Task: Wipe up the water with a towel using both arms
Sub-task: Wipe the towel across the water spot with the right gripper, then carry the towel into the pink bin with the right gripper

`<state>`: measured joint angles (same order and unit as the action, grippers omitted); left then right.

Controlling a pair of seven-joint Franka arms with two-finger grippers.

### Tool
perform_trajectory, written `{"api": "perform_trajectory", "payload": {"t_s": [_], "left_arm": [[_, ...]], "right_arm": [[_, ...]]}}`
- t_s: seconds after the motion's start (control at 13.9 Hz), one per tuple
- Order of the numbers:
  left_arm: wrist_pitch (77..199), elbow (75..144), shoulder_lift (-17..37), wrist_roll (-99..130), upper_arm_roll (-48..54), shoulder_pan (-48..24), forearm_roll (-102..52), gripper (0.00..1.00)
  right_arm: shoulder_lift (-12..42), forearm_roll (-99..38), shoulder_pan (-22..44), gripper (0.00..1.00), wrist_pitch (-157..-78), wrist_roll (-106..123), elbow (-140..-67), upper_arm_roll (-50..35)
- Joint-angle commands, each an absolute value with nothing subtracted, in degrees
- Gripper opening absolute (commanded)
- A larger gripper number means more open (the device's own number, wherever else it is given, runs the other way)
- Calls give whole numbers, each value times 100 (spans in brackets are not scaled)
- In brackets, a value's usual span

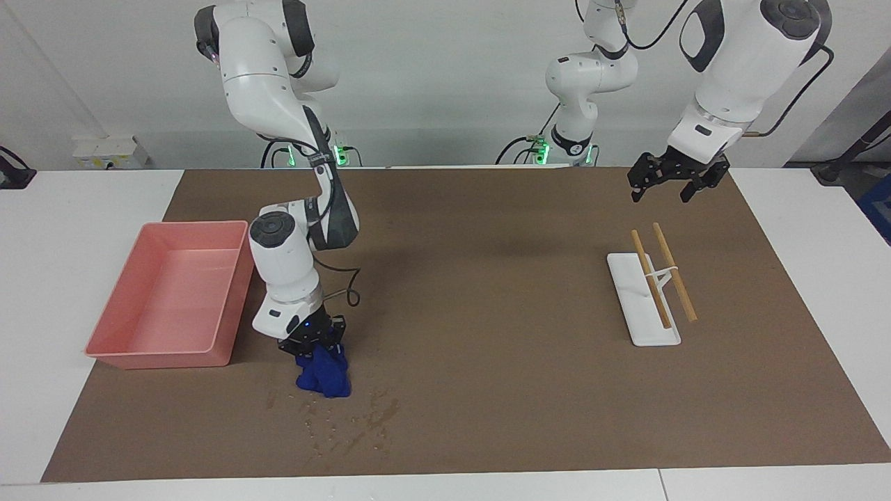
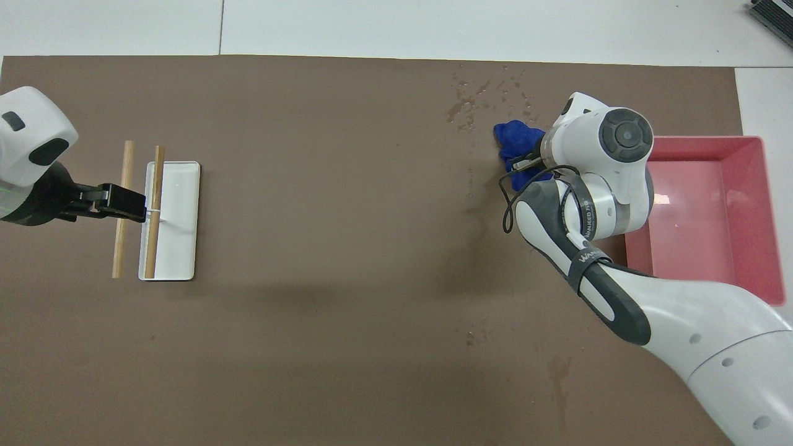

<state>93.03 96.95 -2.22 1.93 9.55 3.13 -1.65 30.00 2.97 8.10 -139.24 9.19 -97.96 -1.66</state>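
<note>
The blue towel (image 1: 324, 376) (image 2: 511, 139) hangs bunched from my right gripper (image 1: 313, 344) (image 2: 523, 162), which is shut on its top. Its lower end seems to rest on the brown mat, beside the pink tray. The water shows as a faint streak with tiny pale glints (image 1: 324, 424) (image 2: 526, 102), just farther from the robots than the towel, next to darker brown splatter marks (image 1: 384, 412) (image 2: 461, 111). My left gripper (image 1: 661, 196) (image 2: 133, 204) hangs open and empty in the air over the chopstick rest's end of the mat. The left arm waits.
A pink tray (image 1: 139, 358) (image 2: 768, 217) stands at the right arm's end, close beside the right arm's wrist. A white rest (image 1: 644, 327) (image 2: 179, 248) with two wooden chopsticks (image 1: 675, 278) (image 2: 152, 210) lies at the left arm's end.
</note>
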Motion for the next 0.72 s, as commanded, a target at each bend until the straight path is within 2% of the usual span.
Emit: {"api": "perform_trajectory", "payload": {"t_s": [0.0,0.22,0.5,0.65], "left_arm": [[9272,9861,-387,70,554,35,-123,100],[9229,9791,-387,70,597,114,-123,100],[9106,9704,-404,70,598,132,-114,100],[8625,9100,-212,62,711,316,-114,100]], "right_arm": [[2797,448,756,0,-13134,976,-9439,-202],[2295,466,756,0,-12238,993,-9291,-185],[1769,642,633,0,-10603,1439,-8588,-150],[1286,956,379,0,-10285,2149,-8587,-132]]}}
